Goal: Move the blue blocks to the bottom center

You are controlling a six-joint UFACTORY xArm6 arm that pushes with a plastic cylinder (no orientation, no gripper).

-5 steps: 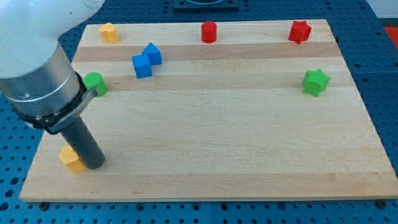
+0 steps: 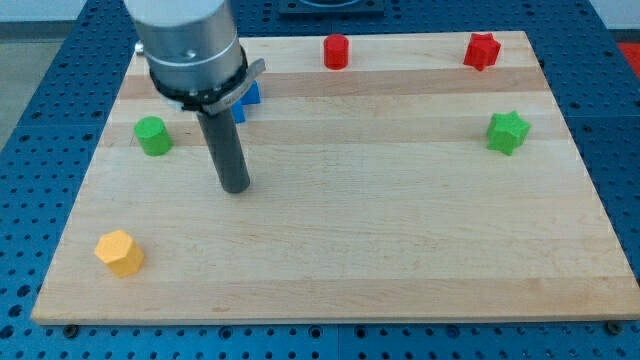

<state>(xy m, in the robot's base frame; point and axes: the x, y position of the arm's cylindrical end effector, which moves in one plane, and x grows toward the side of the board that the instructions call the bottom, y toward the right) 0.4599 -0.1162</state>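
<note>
**Q:** Camera view status, where's my tip (image 2: 237, 187)?

**A:** On the wooden board (image 2: 400, 240), left of centre. Rod is upright, nothing clamped or held, it's just a bare rod and the end touches no block.

**Q:** Blue blocks?

**A:** Mostly hidden behind the arm body (image 2: 190, 45). Only a blue sliver (image 2: 248, 98) shows at the arm's right edge, above the tip toward the view's top. Can't tell shape or whether it's one block or two. Nothing blue at the bottom centre.

**Q:** Neighbours?

**A:** Green cylinder-like block (image 2: 152, 135) to the tip's left, near. Yellow block (image 2: 120, 252) at lower left, well apart. Red block (image 2: 336, 51) at top middle, red star-ish block (image 2: 482, 50) at top right, green star (image 2: 507, 131) at right edge.
</note>
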